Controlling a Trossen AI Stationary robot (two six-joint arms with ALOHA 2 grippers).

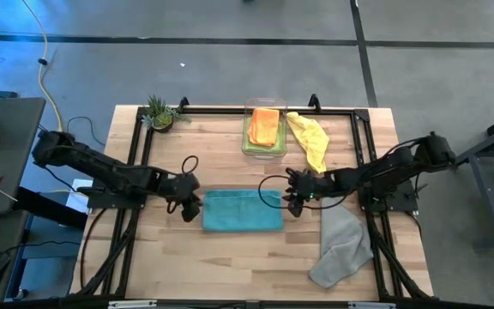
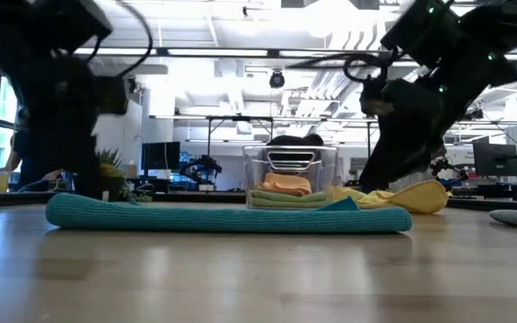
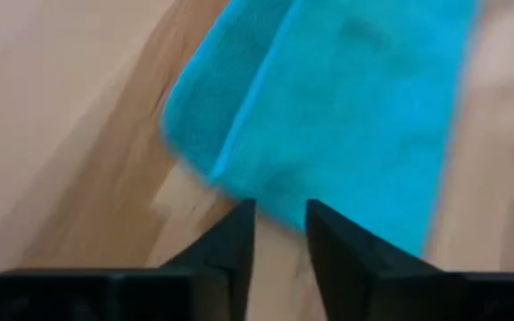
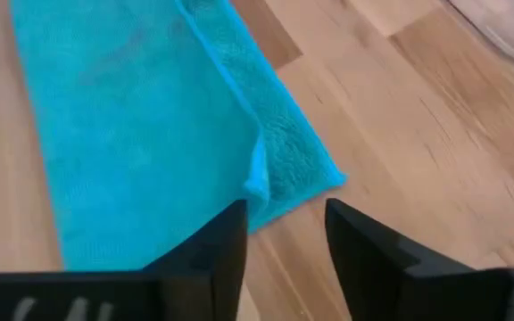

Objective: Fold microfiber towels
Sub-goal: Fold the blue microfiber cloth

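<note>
A teal towel (image 1: 243, 210), folded over into a long strip, lies flat in the middle of the table; the low view shows it as a low roll (image 2: 232, 218). My left gripper (image 1: 191, 209) stands open just off its left end (image 3: 239, 169), nothing between the fingers (image 3: 279, 245). My right gripper (image 1: 292, 202) stands open just off its right end, its fingers (image 4: 284, 245) by the towel's layered corner (image 4: 257, 183). Orange (image 1: 264, 126) and green (image 1: 249, 137) towels lie in the clear bin. A yellow towel (image 1: 310, 137) lies beside the bin; a grey one (image 1: 343, 245) lies near right.
The clear bin (image 1: 265, 103) stands at the far middle of the table, and a small potted plant (image 1: 159, 113) sits at the far left corner. A black frame (image 1: 363, 146) runs around the tabletop. Bare wood (image 1: 230, 266) lies near of the teal towel.
</note>
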